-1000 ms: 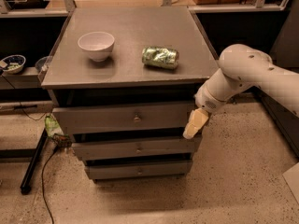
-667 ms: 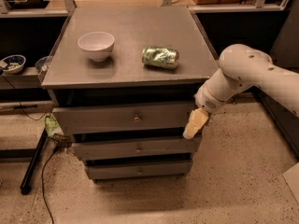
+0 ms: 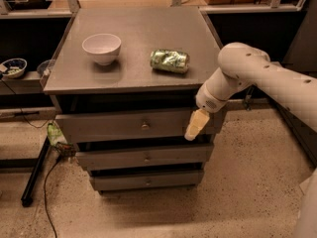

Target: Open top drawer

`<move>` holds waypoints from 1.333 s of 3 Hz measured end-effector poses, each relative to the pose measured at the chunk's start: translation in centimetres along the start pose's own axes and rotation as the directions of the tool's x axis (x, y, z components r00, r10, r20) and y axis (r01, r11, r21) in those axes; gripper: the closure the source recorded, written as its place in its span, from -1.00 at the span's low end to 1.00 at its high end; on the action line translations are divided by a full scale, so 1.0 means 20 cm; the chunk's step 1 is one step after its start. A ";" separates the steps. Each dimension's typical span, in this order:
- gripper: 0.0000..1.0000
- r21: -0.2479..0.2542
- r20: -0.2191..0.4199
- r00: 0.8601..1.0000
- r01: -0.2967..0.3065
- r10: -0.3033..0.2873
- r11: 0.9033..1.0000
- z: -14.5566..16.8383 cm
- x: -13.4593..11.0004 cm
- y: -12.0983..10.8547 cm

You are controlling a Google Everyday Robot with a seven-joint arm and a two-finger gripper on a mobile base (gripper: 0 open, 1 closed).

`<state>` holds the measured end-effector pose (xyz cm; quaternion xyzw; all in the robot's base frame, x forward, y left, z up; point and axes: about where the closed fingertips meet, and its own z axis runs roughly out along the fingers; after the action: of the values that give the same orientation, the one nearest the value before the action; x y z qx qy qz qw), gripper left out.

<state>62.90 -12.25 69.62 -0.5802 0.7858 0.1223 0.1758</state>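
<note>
The top drawer (image 3: 109, 127) is the widest grey front of the cabinet, with a small metal knob (image 3: 145, 126) at its centre. A dark gap shows between this front and the cabinet's top slab. My gripper (image 3: 196, 125), cream-coloured at the end of a white arm (image 3: 247, 73), hangs in front of the right end of the top drawer's front, well to the right of the knob. It points down and to the left. Nothing is visibly held in it.
On the cabinet top (image 3: 138, 29) stand a white bowl (image 3: 101, 47) and a crushed green can (image 3: 170, 61) lying on its side. Two narrower drawers (image 3: 143, 158) sit below. A black stand leg and cables (image 3: 37, 175) lie on the floor at left; shelves (image 3: 15, 68) hold bowls.
The arm and gripper have shifted a little to the left along the top drawer's front. The drawer, bowl and can have not moved.
</note>
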 end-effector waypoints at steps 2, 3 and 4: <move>-1.00 -0.023 -0.001 1.000 -0.013 0.013 1.000 0.04 0.04 0.02; -1.00 -0.087 0.018 0.999 -0.028 0.030 0.996 0.10 0.08 0.08; -1.00 -0.103 0.023 0.999 -0.031 0.034 0.994 0.10 0.08 0.09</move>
<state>60.99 -12.39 67.10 -0.5741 0.7856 0.1724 0.1533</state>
